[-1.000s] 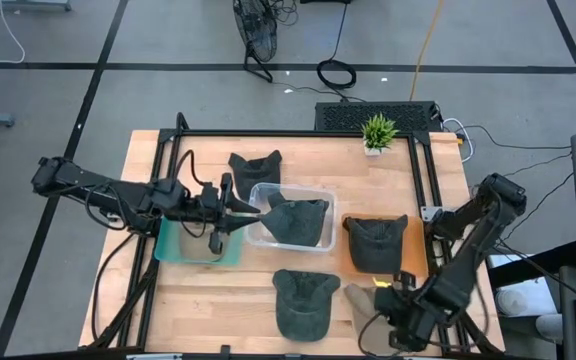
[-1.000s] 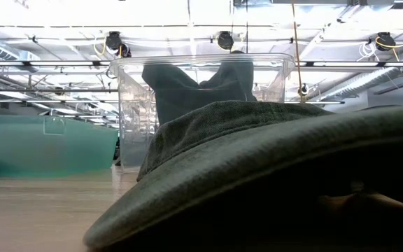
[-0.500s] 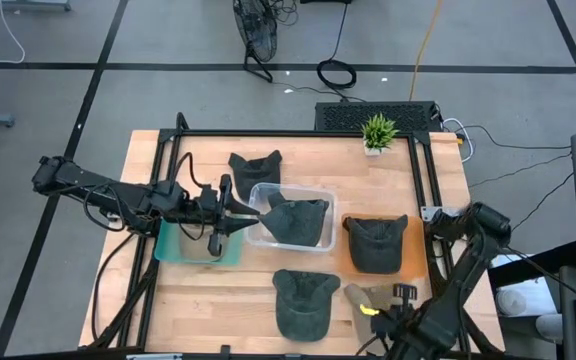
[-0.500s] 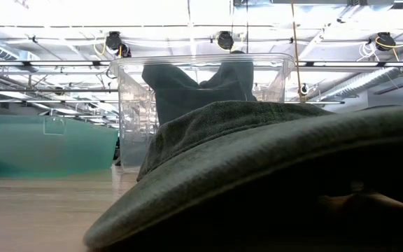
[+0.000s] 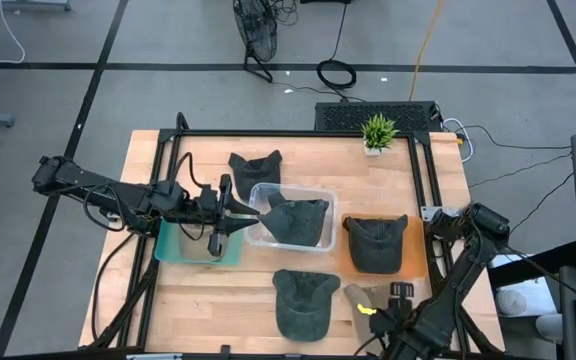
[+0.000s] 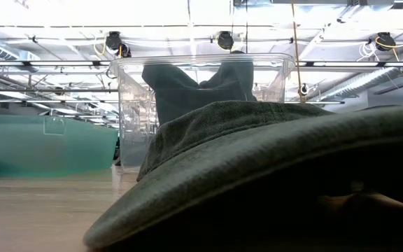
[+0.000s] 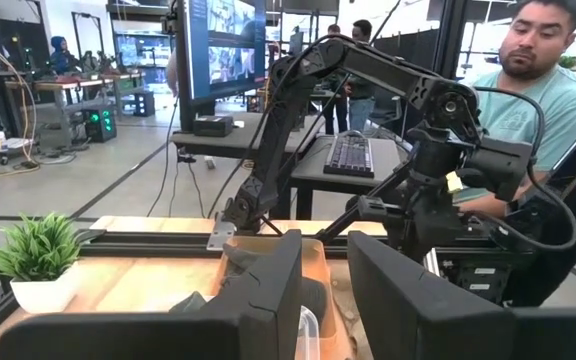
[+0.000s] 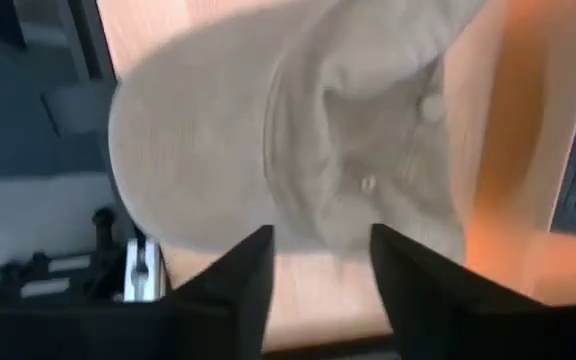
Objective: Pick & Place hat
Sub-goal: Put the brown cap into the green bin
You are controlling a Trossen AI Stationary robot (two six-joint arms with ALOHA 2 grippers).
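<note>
A beige hat [image 5: 356, 296] lies flat on the table near its front right edge; the right wrist view shows its crown and brim [image 8: 298, 140]. My right gripper [image 5: 382, 304] [image 8: 318, 250] points down over it, open, one finger on either side of the crown's near part; no touch shows. A dark hat [image 5: 296, 218] [image 6: 187, 87] lies in the clear bin [image 5: 313, 190], partly above the rim. My left gripper [image 5: 246, 211] [image 7: 325, 270] reaches level to the bin's left rim, fingers a narrow gap apart with nothing seen between them.
Dark hats lie on the orange mat [image 5: 373, 243], at the front centre [image 5: 303, 303] and behind the bin [image 5: 256, 165]. A green tray [image 5: 196, 248] sits under my left arm and a potted plant [image 5: 378, 132] at the back. A person [image 7: 538, 90] sits beyond the right edge.
My right arm has lowered its gripper over the beige hat, tipping it steeper downward and shifting a little toward the table's left. The hats and my left arm have stayed where they were.
</note>
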